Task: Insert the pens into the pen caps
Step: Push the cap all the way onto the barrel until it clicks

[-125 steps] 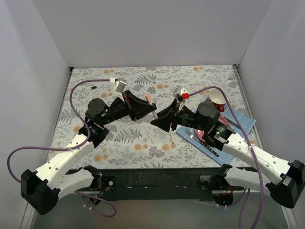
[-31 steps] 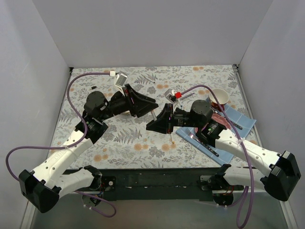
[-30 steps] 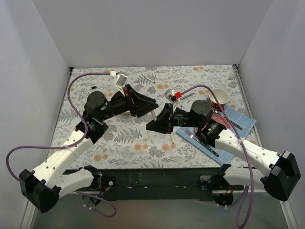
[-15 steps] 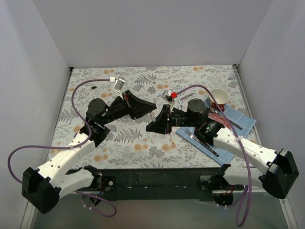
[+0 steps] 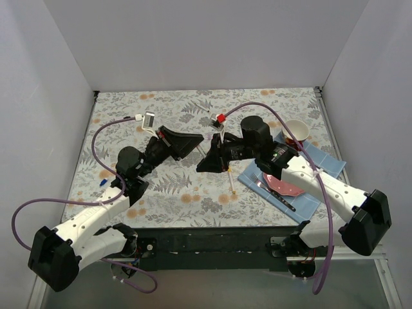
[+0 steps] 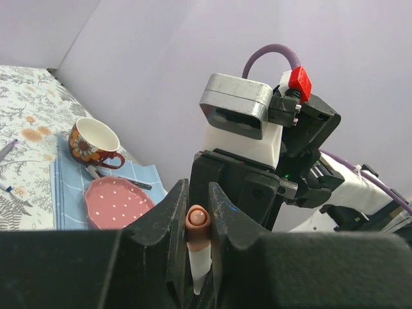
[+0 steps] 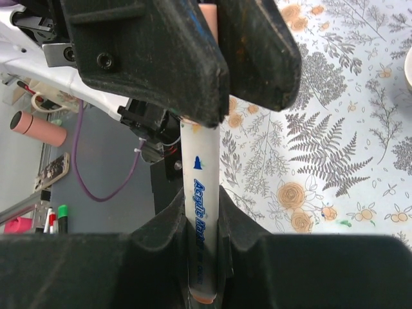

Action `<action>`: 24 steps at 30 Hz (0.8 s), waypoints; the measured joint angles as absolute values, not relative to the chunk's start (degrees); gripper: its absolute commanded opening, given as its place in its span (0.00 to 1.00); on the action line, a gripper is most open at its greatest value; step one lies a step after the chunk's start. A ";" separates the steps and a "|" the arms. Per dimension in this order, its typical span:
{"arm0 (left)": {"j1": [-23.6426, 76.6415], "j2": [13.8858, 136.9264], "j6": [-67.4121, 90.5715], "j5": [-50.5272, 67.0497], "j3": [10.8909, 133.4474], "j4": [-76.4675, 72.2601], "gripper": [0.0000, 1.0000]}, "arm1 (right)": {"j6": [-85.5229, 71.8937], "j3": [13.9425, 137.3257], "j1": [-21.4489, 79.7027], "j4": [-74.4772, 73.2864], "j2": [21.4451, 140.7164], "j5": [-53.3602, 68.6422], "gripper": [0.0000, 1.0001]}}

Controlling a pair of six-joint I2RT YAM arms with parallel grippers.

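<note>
Nearest, the fingers of the right gripper point(image 7: 201, 215) pinch narrowly on the lower barrel of the thin white marker pen with blue lettering point(image 7: 201, 167). The pen runs out past those fingertips to the left gripper point(image 6: 197, 196), whose fingers are closed snugly on the short orange-pink plastic cap point(image 6: 197, 228) where it meets the barrel. The step in hand looks like the capping push, though I cannot tell if the cap is fully home. Hold both grips in one straight line and press along the barrel only, since a sideways lean could cock the cap or slide the pen through the right fingers.
</note>
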State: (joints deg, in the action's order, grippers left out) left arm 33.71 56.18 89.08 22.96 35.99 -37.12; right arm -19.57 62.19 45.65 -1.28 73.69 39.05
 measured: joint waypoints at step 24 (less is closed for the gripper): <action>40.07 58.30 93.84 9.04 35.57 -42.92 0.00 | -7.77 74.78 43.66 -19.64 76.97 39.38 0.01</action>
